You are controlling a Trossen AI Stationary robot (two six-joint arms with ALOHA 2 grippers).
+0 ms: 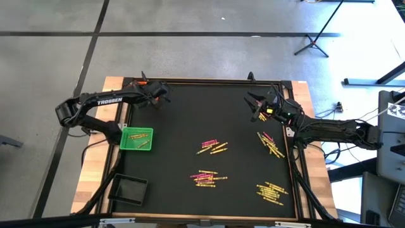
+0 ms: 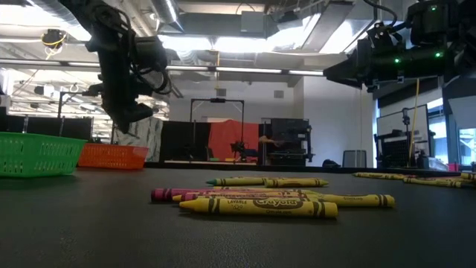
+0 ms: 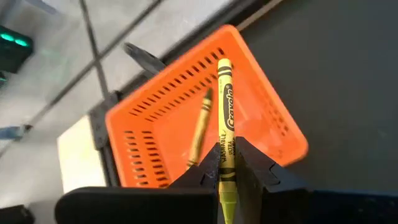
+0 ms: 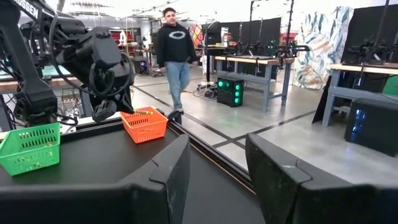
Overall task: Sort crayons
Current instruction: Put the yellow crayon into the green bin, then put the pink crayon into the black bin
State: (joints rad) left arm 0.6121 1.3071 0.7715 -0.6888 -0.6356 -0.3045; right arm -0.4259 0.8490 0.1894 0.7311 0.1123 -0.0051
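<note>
Black matting covers the counter [image 1: 190, 126]; from above, my left hand [image 1: 154, 95] hangs at eleven o'clock by the far rim, my right hand [image 1: 258, 104] at one o'clock, and loose crayons [image 1: 212, 147] lie in clusters from centre out to five o'clock, with a green tray [image 1: 137, 139] at nine. Level with the surface, a yellow crayon [image 2: 256, 206] lies nearest. Past my left fingers, clamped on a yellow crayon [image 3: 226, 134], the orange tray [image 3: 186, 118] sits below, one crayon inside. My right hand shows parted, empty fingers [image 4: 160, 171]. I judge this the drop-off step: next I release over that tray.
</note>
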